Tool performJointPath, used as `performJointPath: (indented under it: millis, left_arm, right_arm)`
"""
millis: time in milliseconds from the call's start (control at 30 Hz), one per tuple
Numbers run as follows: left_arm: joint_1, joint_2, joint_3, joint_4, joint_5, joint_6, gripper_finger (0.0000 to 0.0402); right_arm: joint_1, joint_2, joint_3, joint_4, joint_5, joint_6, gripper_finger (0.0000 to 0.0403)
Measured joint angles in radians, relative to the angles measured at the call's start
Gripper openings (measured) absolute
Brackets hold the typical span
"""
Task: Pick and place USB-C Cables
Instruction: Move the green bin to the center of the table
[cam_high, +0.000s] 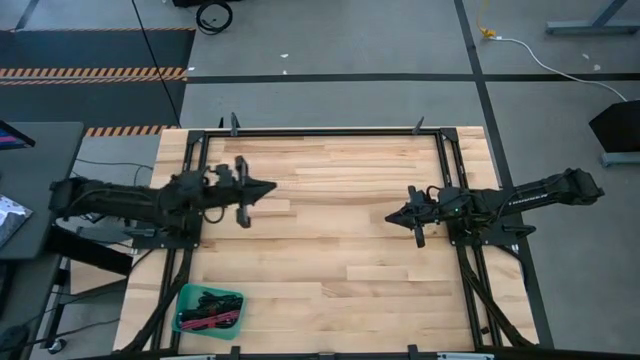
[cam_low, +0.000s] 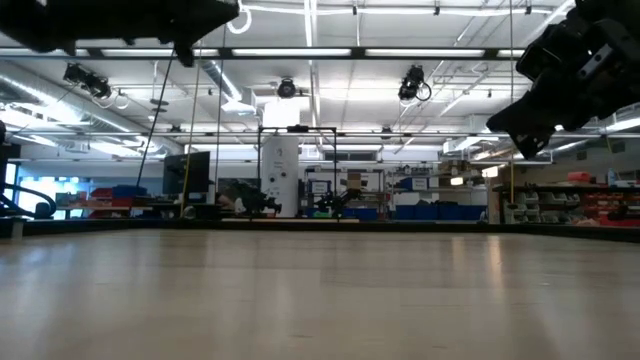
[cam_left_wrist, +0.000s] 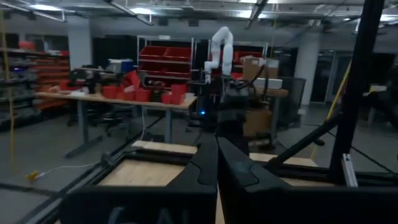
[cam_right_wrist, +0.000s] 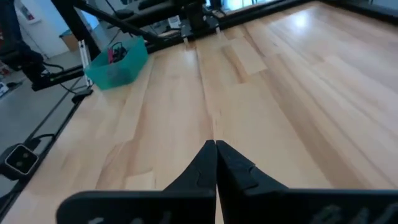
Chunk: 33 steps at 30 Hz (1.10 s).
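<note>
1. The big table of pale wood planks (cam_high: 330, 250) has a black metal frame along its edges.
2. The left gripper (cam_high: 268, 188), dark with two fingers, hangs above the left side of the table. Its tip points toward the middle.
3. In the left wrist view its two fingers (cam_left_wrist: 208, 165) are pressed together with nothing between them.
4. The right gripper (cam_high: 394, 216), dark like the other one, hangs above the right side of the table. Its tip points toward the middle too.
5. In the right wrist view its two fingers (cam_right_wrist: 210, 160) are also pressed together with nothing between them.
6. The two grippers are well apart.
7. A small teal plastic tray (cam_high: 186, 297) sits at the table's near left corner.
8. The thin USB-C Cables (cam_high: 212, 310), black and red bundles, all lie inside that tray.
9. Both grippers are well apart from the tray.
</note>
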Motion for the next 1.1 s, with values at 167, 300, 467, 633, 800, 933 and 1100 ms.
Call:
performJointPath:
  millis: [167,300,467,633,800,933,1100]
  left_arm:
    - [-0.001,-0.11,-0.121,-0.005,-0.017,-0.049,0.0002]
    - [-0.001,-0.138,-0.196,-0.028,-0.019,-0.047,0.0002]
    - [-0.002,-0.189,-0.239,-0.026,-0.029,-0.052,0.0003]
    - [-0.013,-0.283,-0.251,-0.141,-0.03,-0.056,0.0003]
    - [-0.02,-0.418,-0.251,-0.288,-0.033,-0.083,0.0003]
    - [-0.055,-0.505,-0.251,-0.378,-0.033,-0.08,0.0004]
    - [-0.108,-0.576,-0.251,-0.453,-0.062,-0.08,0.0004]
  right_arm:
    - [0.0,-0.005,0.0,0.034,-0.04,-0.062,0.0004]
    - [0.0,-0.02,0.0,0.023,-0.049,-0.089,0.0004]
    - [0.0,-0.038,0.0,-0.006,-0.05,-0.111,0.0004]
    - [0.0,-0.08,0.0,-0.064,0.006,-0.115,0.0003]
    - [0.0,-0.173,0.0,-0.125,0.026,-0.117,0.0002]
    - [0.0,-0.249,0.0,-0.178,0.031,-0.119,0.0002]
    - [0.0,-0.344,0.0,-0.236,0.039,-0.132,0.0002]
